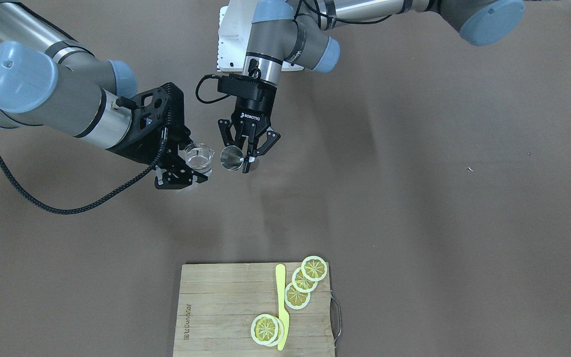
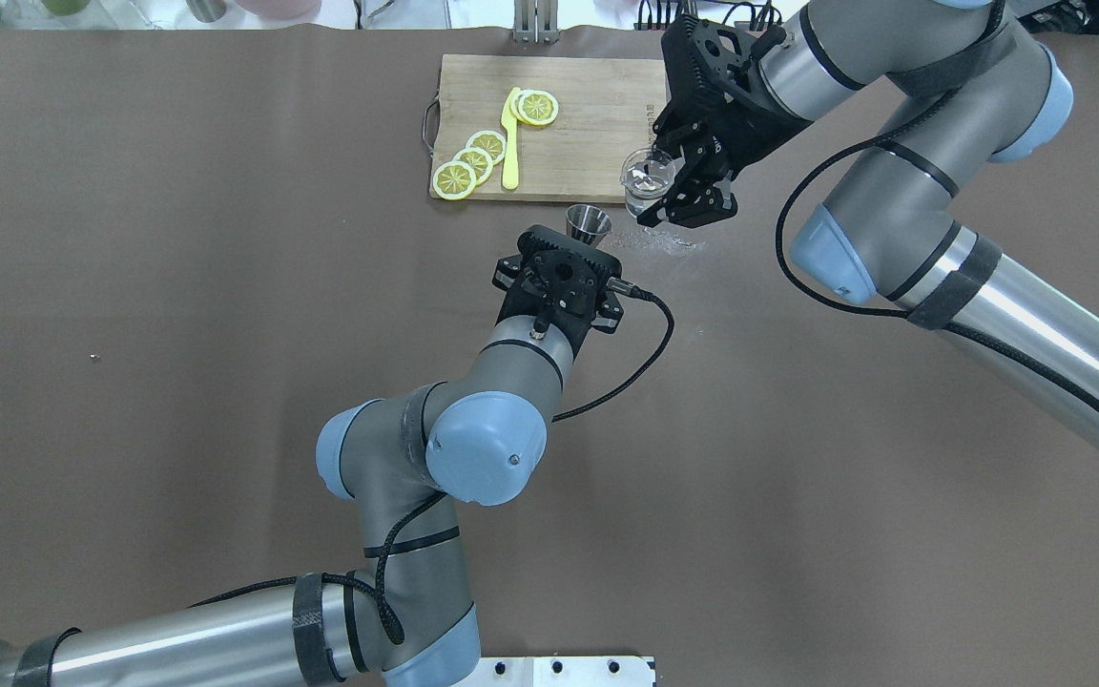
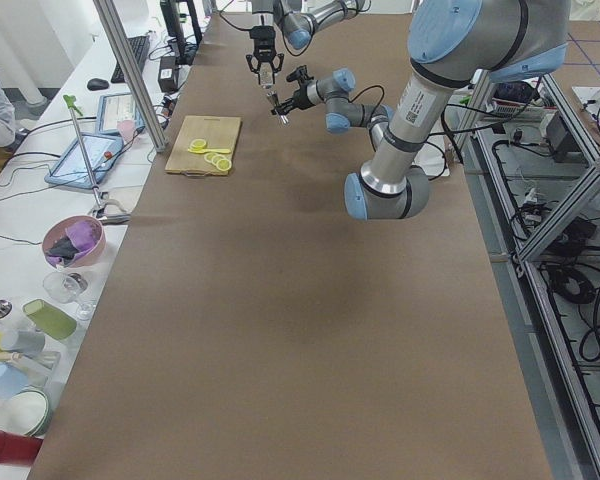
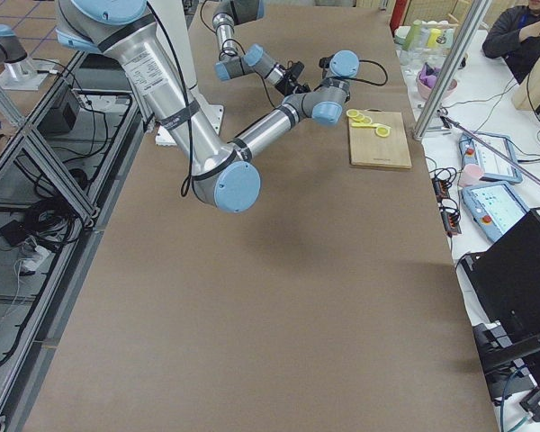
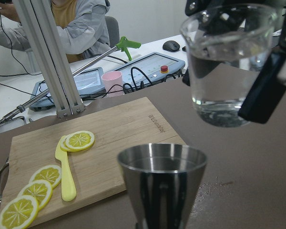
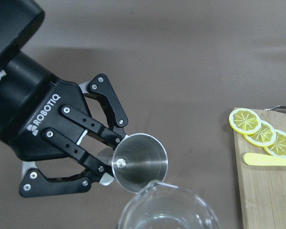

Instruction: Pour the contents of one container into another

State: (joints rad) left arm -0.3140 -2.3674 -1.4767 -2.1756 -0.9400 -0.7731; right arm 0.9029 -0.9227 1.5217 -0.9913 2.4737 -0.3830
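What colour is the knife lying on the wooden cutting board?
The knife is plain light yellow, with no pattern. It shows best in the left wrist-mounted view.

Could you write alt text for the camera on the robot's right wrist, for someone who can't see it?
A clear glass beaker has its spout close to a steel cup gripped in the black jaws of the left gripper. Lemon slices lie on a wooden board at right.

Clear glass beaker (image 1: 199,157), shiny silver jigger (image 1: 231,158), plain brown table (image 1: 414,198), pale wood-grain cutting board (image 1: 216,297), yellow lemon slices (image 1: 314,268) with white rims, pale yellow knife (image 1: 281,297)
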